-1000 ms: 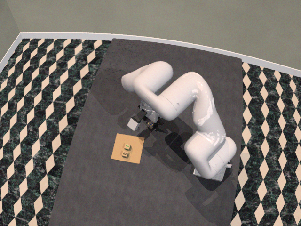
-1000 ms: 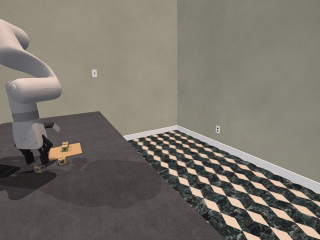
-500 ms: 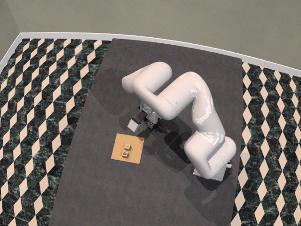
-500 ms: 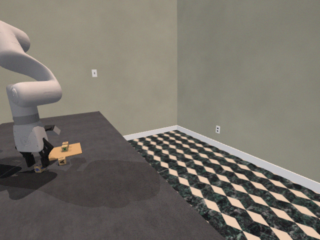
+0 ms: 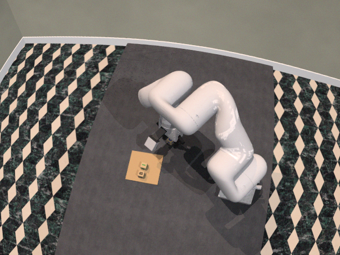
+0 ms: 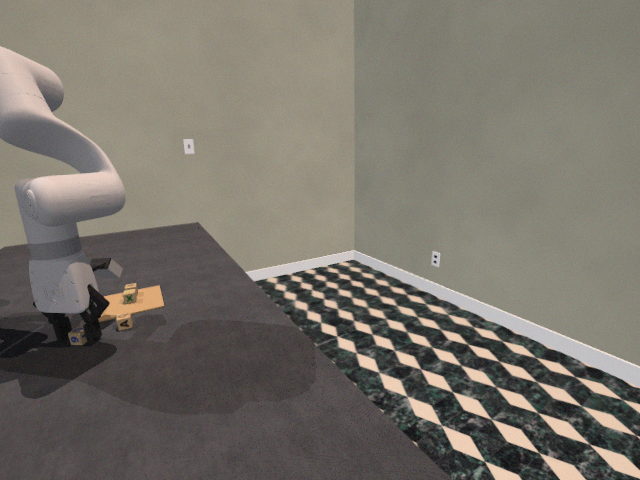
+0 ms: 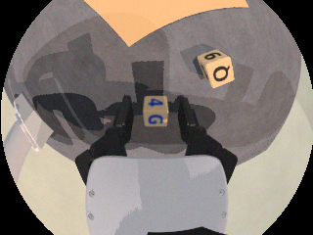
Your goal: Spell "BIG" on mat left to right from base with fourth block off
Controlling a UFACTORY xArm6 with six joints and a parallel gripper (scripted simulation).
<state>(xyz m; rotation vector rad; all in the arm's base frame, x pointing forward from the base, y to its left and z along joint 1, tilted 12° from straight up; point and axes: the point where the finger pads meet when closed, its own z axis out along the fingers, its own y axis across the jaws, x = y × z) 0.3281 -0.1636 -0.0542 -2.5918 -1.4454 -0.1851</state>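
The claw (image 5: 170, 141) (image 6: 77, 335) (image 7: 156, 106) is spread around the G block (image 5: 170, 141) (image 6: 77, 337) (image 7: 156, 112), with gaps either side. Beyond the claw, the B block (image 5: 141, 173) and I block (image 5: 143, 166) lie on the mat (image 5: 132, 172) (image 6: 149, 301) (image 7: 147, 20); the Q block (image 6: 124, 322) (image 7: 215, 69) sits off it.

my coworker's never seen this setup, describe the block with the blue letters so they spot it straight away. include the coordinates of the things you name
Find the white arm (image 5: 229, 118) (image 6: 77, 198) over the dark table, and follow it to its black jaws. Between them, off the orange mat (image 5: 132, 172) (image 6: 149, 299) (image 7: 166, 17), is a small tan block (image 5: 170, 141) (image 6: 77, 337) (image 7: 156, 111). Its blue markings set it apart from the nearby black-marked block (image 6: 124, 322) (image 7: 216, 69).
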